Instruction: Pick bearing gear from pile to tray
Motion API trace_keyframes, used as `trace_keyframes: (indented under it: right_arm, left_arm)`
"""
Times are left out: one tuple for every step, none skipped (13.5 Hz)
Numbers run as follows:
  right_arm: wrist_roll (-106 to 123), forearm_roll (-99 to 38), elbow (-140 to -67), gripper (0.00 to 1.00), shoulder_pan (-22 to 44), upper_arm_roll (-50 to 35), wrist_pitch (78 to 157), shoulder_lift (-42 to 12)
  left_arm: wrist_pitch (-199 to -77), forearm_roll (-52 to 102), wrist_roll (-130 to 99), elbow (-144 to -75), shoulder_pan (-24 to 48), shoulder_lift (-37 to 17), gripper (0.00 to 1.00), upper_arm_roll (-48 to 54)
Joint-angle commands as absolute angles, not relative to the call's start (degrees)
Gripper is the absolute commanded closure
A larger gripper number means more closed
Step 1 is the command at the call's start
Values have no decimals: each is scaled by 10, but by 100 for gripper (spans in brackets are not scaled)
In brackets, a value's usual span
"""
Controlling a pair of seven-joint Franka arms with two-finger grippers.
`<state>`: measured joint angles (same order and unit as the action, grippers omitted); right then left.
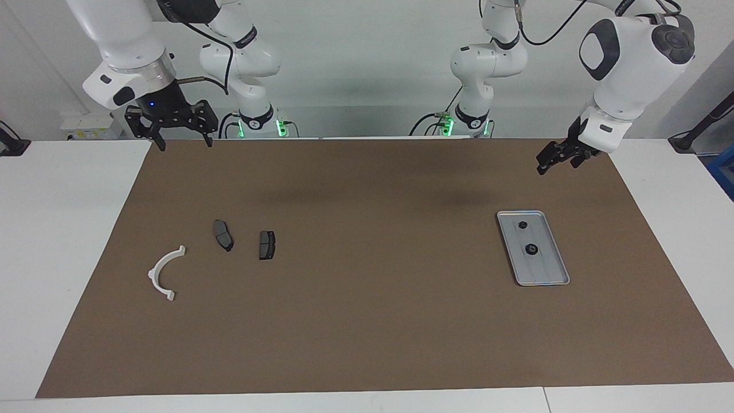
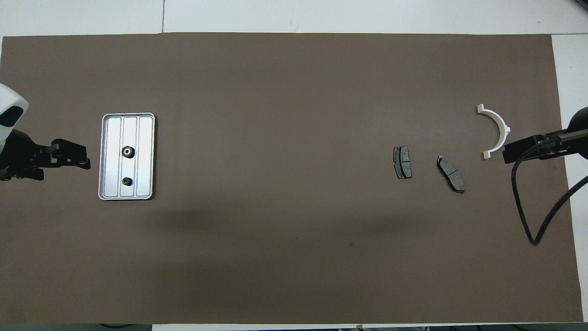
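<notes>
Two small black round bearing gears (image 1: 522, 225) (image 1: 531, 249) sit in the shallow rectangular silver-grey metal tray (image 1: 553, 275) w/ raised rim, toward the left arm's end of the brown mat (image 1: 367, 321); one gear (image 2: 128, 151) near the tray's middle, the other (image 2: 127, 182) nearer the robots. Rest of the pile lies well apart, toward the right arm's end: two dark grey brake-pad-like plates (image 1: 223, 234) (image 1: 266, 244) side by side, plus a white curved half-ring bracket (image 1: 162, 273) farther from the robots than both.

Left gripper (image 1: 553, 159) hangs empty over the mat, just off the tray's outer long side, jaws apart. Right gripper (image 1: 182, 142) hovers over the right arm's end of the mat, jaws wide apart, nothing held.
</notes>
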<state>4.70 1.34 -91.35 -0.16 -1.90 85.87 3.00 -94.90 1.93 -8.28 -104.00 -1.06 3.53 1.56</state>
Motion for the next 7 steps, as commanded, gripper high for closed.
trace_keyframes:
  right_arm:
    - [55,11,-914,0,-5,-22,862,33]
    - [55,11,-914,0,-5,-22,861,33]
    - [55,11,-914,0,-5,-22,861,33]
    - [55,11,-914,0,-4,-22,861,33]
    - [55,11,-914,0,-4,-22,861,33]
    - [55,11,-914,0,-4,-22,862,33]
    - [55,11,-914,0,-4,-22,861,33]
  left_arm:
    - [-960,10,-70,-1042,-18,42,0,23]
    - [-962,10,-70,-1042,-18,43,0,22]
    - [-962,10,-70,-1039,-18,42,0,22]
    - [-962,10,-70,-1039,-18,42,0,22]
    - [-962,10,-70,-1039,-18,43,0,23]
    - [-964,11,-70,-1040,-18,43,0,23]
    - [-964,11,-70,-1041,-18,43,0,23]
